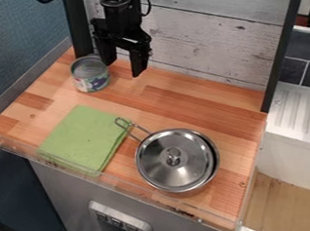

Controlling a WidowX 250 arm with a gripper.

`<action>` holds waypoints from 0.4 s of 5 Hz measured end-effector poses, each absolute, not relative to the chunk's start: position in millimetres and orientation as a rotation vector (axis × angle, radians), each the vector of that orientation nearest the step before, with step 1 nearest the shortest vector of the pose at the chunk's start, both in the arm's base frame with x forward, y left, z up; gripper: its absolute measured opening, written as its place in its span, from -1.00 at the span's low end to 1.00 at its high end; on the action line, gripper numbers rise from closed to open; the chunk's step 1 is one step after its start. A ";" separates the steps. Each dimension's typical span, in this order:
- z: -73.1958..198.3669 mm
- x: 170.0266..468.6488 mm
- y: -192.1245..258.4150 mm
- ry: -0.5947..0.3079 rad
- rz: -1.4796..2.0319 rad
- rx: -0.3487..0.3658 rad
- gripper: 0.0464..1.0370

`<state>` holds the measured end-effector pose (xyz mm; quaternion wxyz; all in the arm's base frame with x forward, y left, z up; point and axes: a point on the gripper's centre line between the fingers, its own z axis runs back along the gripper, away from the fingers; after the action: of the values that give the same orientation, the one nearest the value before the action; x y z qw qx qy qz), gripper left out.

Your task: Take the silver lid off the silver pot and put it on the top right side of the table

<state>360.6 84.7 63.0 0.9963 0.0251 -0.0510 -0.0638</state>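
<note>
Silver lid (pixel 175 169) on silver pot (pixel 215 156), lower right of frame, knob (pixel 174 157) up. Gripper (pixel 123 68) upper left, fingers apart, nothing held; lid lies down and right of it. Pot handle (pixel 142 129) points up-left, toward gripper side, near green cloth (pixel 82 137). Can (pixel 90 73) just beside gripper, probably off the path. Likely next: diagonal approach, pinch knob, lift clear of rim.

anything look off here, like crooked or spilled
The lid looks slightly off-centre on the pot: a sliver of pot shows past it on the right, though the slanted view may explain some of that. I see no spill or damage; the can is upright and the green cloth lies flat.
</note>
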 end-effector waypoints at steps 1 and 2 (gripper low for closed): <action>49.6 357.4 83.6 -0.066 -0.128 0.037 0.93; 34.2 343.7 48.8 -0.018 -0.222 -0.006 0.93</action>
<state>343.7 48.8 34.2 0.9938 -0.0030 -0.0087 -0.1107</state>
